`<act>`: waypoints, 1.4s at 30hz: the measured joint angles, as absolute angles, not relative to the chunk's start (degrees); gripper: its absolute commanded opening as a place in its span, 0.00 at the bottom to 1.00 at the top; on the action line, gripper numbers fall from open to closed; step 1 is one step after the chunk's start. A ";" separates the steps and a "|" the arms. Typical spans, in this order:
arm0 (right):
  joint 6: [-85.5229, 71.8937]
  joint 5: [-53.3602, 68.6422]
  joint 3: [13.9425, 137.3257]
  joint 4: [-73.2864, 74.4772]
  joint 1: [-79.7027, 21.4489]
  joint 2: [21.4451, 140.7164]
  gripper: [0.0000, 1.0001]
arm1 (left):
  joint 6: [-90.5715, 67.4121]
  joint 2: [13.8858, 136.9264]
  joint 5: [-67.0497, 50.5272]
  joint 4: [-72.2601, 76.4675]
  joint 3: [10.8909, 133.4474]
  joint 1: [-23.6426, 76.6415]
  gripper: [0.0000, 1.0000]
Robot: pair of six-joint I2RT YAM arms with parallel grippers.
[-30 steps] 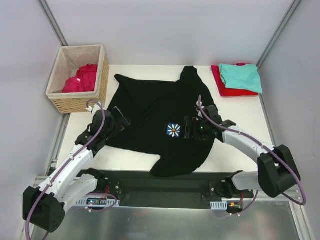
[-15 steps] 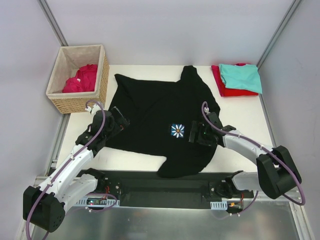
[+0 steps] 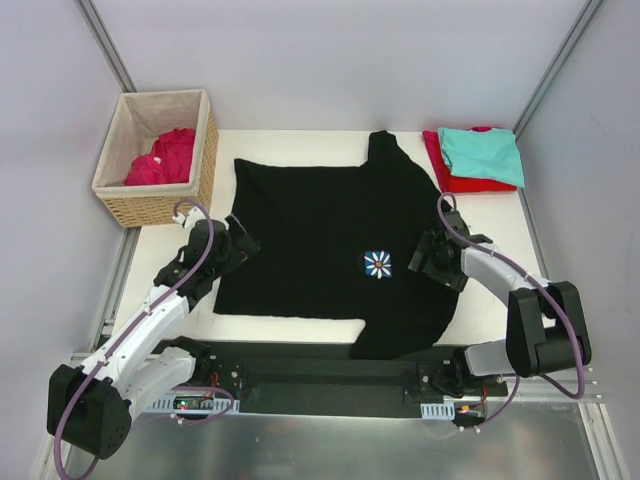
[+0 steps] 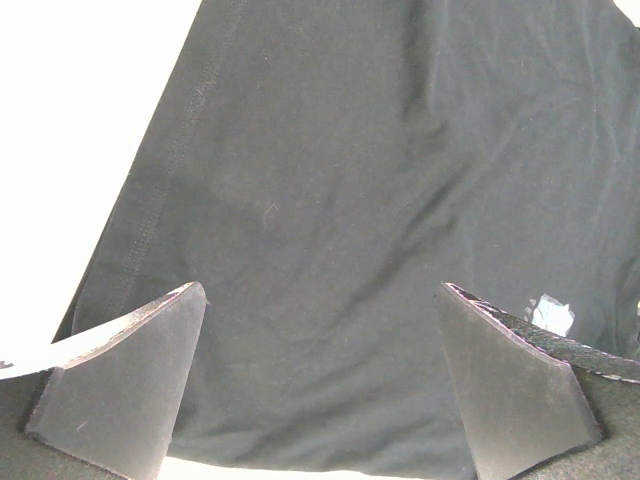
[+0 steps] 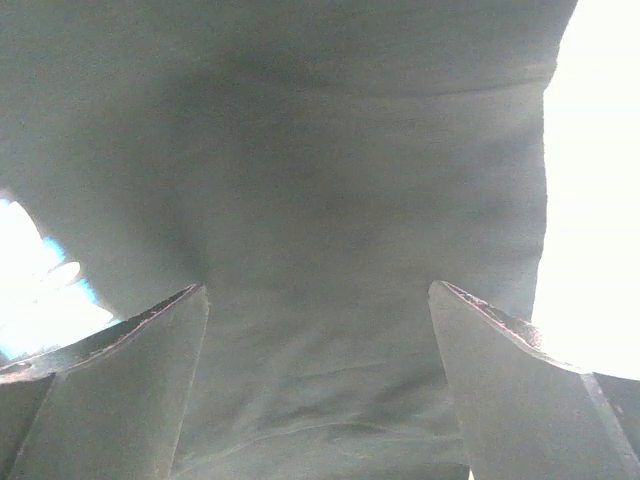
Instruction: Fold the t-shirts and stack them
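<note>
A large black t-shirt with a small white-blue flower print lies spread over the table's middle. My left gripper hovers over its left edge, jaws wide apart, with black cloth beneath the fingertips. My right gripper sits low on the shirt's right part, just right of the flower, jaws also wide apart over cloth. A folded teal shirt lies on a folded red one at the back right. Crimson-pink shirts lie in the basket. No blue shirt shows.
The wicker basket with beige lining stands at the back left, beside the shirt's hem corner. Bare white table shows right of the shirt and along the left. The shirt's near sleeve reaches the table's near edge.
My right gripper has moved right, dragging the black shirt with it. The flower print shifted right and the shirt lies flatter and squarer. The left gripper has barely moved.
</note>
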State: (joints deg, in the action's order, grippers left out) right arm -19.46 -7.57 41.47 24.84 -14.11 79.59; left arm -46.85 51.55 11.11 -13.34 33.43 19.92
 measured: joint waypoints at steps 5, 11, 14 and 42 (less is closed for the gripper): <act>-19.66 -9.98 41.56 27.64 -11.64 79.35 0.97 | -46.70 51.53 11.42 -13.32 33.43 19.92 0.99; -19.70 -9.15 41.87 28.56 -14.39 73.69 0.97 | -46.44 51.66 11.53 -13.32 33.43 19.92 0.99; -18.74 -7.70 46.30 28.60 -18.00 73.30 0.96 | -46.28 52.97 11.31 -13.17 33.85 19.92 0.99; -18.39 10.33 67.22 15.40 -18.44 105.45 0.96 | -41.85 100.14 -5.91 8.95 54.08 19.88 0.99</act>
